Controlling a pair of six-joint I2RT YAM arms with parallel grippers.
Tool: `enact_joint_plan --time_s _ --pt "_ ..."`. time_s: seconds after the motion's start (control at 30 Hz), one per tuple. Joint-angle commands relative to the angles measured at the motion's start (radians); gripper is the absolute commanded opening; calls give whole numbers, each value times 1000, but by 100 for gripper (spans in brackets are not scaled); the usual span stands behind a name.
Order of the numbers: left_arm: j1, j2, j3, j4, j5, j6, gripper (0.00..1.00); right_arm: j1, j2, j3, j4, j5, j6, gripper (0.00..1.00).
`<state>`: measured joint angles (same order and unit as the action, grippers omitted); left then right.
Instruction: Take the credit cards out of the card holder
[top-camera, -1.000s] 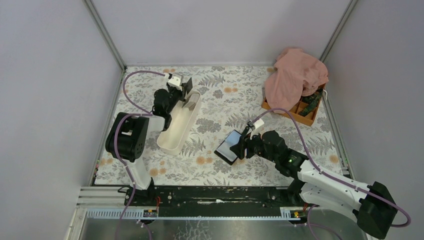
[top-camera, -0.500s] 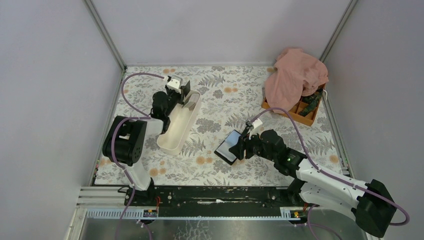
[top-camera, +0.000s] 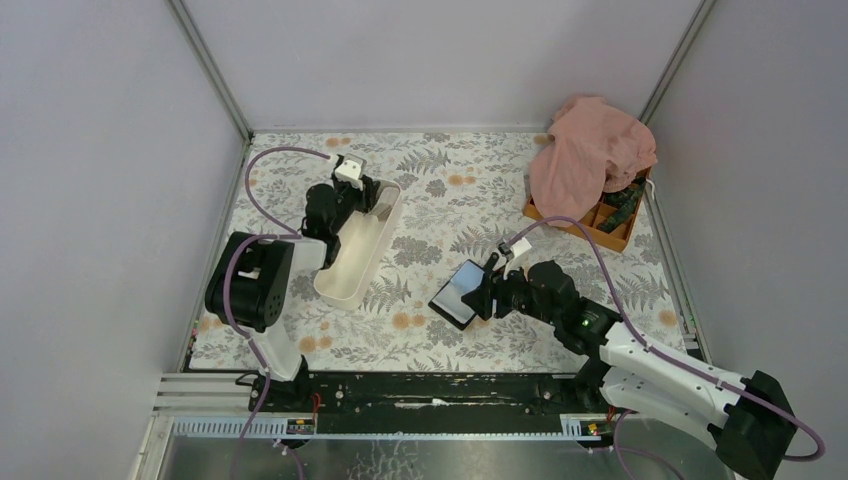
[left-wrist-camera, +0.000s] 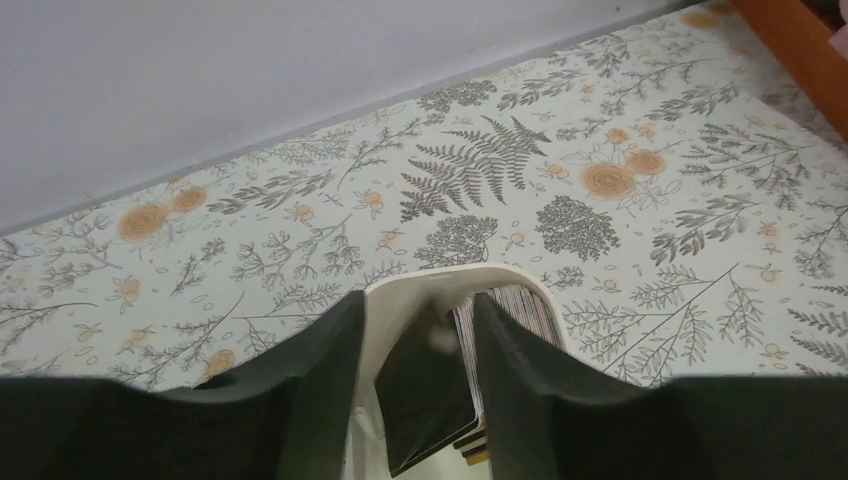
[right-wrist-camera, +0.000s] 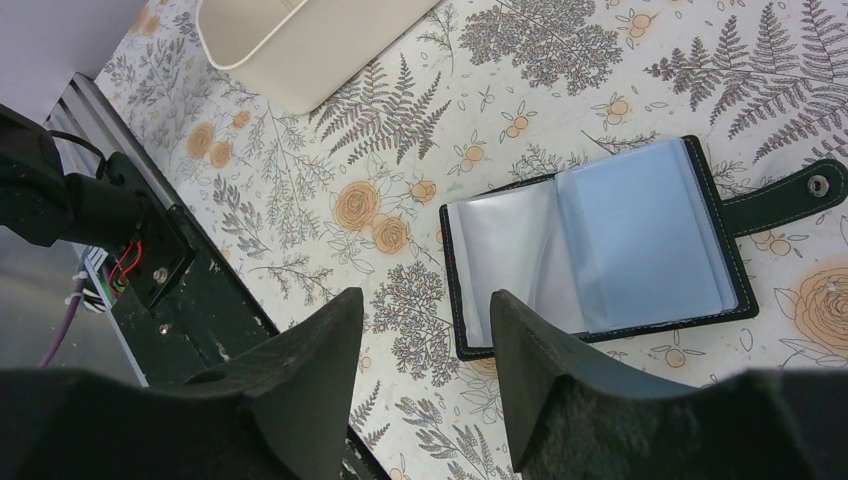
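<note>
The card holder (top-camera: 458, 292) (right-wrist-camera: 600, 250) lies open flat on the floral table, its clear sleeves up and its snap tab pointing away. My right gripper (top-camera: 487, 295) (right-wrist-camera: 425, 310) hovers open over the holder's near corner with nothing between its fingers. My left gripper (top-camera: 372, 195) (left-wrist-camera: 415, 320) stands open at the far end of the white tray (top-camera: 345, 285) (left-wrist-camera: 420, 283), one finger on each side of the tray's rim. Inside the tray, a dark credit card (left-wrist-camera: 430, 390) leans loose against a stack of credit cards (left-wrist-camera: 515, 305) beside the right finger.
An orange compartment box (top-camera: 600, 225) under a pink cloth (top-camera: 590, 150) sits at the back right. The black base rail (top-camera: 430, 390) (right-wrist-camera: 150, 280) runs along the near edge. Grey walls close in the left, back and right sides.
My left gripper has opened and the dark card it gripped now rests in the tray. The right gripper has shifted only slightly by the card holder.
</note>
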<state>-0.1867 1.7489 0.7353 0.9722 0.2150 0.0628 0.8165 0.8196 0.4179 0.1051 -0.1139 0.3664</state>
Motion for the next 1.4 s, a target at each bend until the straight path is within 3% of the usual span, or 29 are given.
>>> enact_joint_plan --time_s 0.0,0.07,0.1,0.3,0.4,0.5,0.6,0.7,0.83,1.0,1.13,1.37 --pt "10 5 37 -11 -8 9 56 -10 -23 27 13 29 1 57" --pt "9 7 43 -15 -12 8 83 -12 -21 26 16 28 -1 57" --pt "9 9 43 -15 -12 9 89 -13 -18 24 18 28 -3 57" --pt "4 -7 10 50 -24 -19 92 -18 11 26 35 22 -3 56" --pt "-17 -72 -21 82 -47 -56 100 -22 14 33 39 38 -1 56" --pt "-78 -162 -26 31 -53 -145 100 -29 23 50 43 61 4 59" --pt "-137 -248 84 -277 -210 -444 100 -38 47 72 38 83 17 71" --pt "-149 -316 117 -517 -152 -636 100 -44 67 108 -18 153 40 77" --pt "-159 -478 -47 -482 -121 -668 100 -53 62 150 -143 293 50 80" --pt "-162 -674 -125 -690 -239 -619 100 -70 -9 144 -190 326 48 82" --pt "-161 -833 -231 -689 -281 -631 100 -74 -40 156 -242 376 45 83" --pt "-163 -872 -230 -729 -288 -658 100 -75 -55 152 -274 432 30 86"
